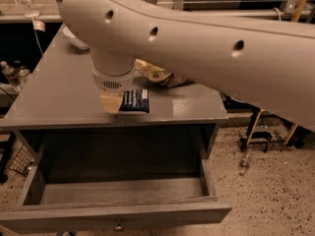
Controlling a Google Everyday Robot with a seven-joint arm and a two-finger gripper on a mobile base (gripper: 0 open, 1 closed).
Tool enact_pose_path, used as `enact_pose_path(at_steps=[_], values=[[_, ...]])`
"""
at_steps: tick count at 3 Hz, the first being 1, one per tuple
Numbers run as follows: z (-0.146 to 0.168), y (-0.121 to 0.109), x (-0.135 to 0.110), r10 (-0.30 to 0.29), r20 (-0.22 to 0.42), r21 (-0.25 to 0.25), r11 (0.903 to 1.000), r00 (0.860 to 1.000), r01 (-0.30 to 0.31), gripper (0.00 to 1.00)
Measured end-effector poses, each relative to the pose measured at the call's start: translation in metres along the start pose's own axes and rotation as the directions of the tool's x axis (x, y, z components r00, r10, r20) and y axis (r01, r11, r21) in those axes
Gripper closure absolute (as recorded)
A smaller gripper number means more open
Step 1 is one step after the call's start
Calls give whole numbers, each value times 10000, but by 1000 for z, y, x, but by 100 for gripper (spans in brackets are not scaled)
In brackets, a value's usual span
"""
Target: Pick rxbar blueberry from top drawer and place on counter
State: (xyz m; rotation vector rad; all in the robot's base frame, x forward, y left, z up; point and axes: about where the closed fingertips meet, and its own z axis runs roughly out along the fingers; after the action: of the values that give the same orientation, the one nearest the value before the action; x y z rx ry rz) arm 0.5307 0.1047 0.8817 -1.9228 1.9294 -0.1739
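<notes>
The rxbar blueberry (134, 101), a dark navy wrapper with pale print, is at the front edge of the counter (54, 100), held a little above its top. My gripper (114, 102) hangs under the white wrist and is shut on the bar's left end; one tan finger (110, 102) shows beside it. The top drawer (113, 214) is pulled out below, and its visible inside holds nothing. Its small round knob (118, 226) is at the bottom edge. My big white arm crosses the upper view and hides the back of the counter.
A yellow-and-brown chip bag (156, 73) lies on the counter behind the bar. A white bowl (74, 37) peeks out at the back left. A bottle (244, 162) lies on the speckled floor to the right. Bottles (10, 73) stand at the far left.
</notes>
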Motion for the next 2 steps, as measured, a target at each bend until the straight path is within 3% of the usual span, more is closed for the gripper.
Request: enact_pose_path(at_steps=[1, 2], values=[[13, -32, -3, 39, 446, -533, 9986, 9990, -15, 100], [26, -45, -3, 408, 911, -1067, 9938, 9950, -310, 100]])
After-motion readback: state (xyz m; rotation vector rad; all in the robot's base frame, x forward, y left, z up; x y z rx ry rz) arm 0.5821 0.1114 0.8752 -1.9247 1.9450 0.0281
